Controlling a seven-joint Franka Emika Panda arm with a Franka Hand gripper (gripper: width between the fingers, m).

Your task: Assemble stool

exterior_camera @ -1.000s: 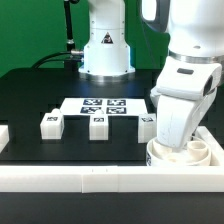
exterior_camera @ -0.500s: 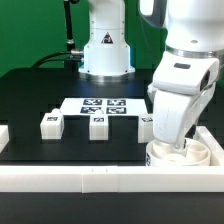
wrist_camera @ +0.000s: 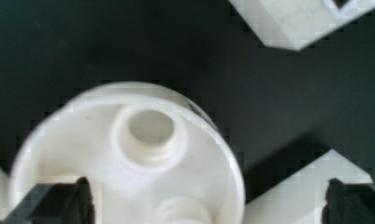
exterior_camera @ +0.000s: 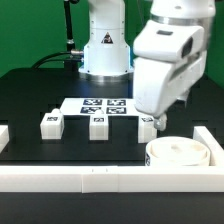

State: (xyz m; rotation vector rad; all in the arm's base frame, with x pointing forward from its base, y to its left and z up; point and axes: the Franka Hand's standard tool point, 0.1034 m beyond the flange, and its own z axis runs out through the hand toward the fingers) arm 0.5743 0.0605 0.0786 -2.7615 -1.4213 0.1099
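The round white seat (exterior_camera: pixel 179 155) lies flat at the exterior view's front right, against the border rail. In the wrist view the seat (wrist_camera: pixel 139 150) shows a round hole and sits below and between my fingers (wrist_camera: pixel 59 200). My gripper (exterior_camera: pixel 159 121) hangs above the table just behind the seat, open and holding nothing; in the wrist view the gripper (wrist_camera: pixel 202 205) has its jaws wide apart. Three white legs stand in a row: one (exterior_camera: pixel 52 123), one (exterior_camera: pixel 98 126), and one (exterior_camera: pixel 147 124) partly hidden behind my gripper.
The marker board (exterior_camera: pixel 103 105) lies behind the legs. The long white border rail (exterior_camera: pixel 80 177) runs along the front, with a short piece (exterior_camera: pixel 4 134) at the exterior view's left. The robot base (exterior_camera: pixel 105 50) stands at the back. A white block (wrist_camera: pixel 299 22) shows in the wrist view.
My arm has risen off the seat and swung toward the exterior view's left and back. The seat stays in place and now shows fully.
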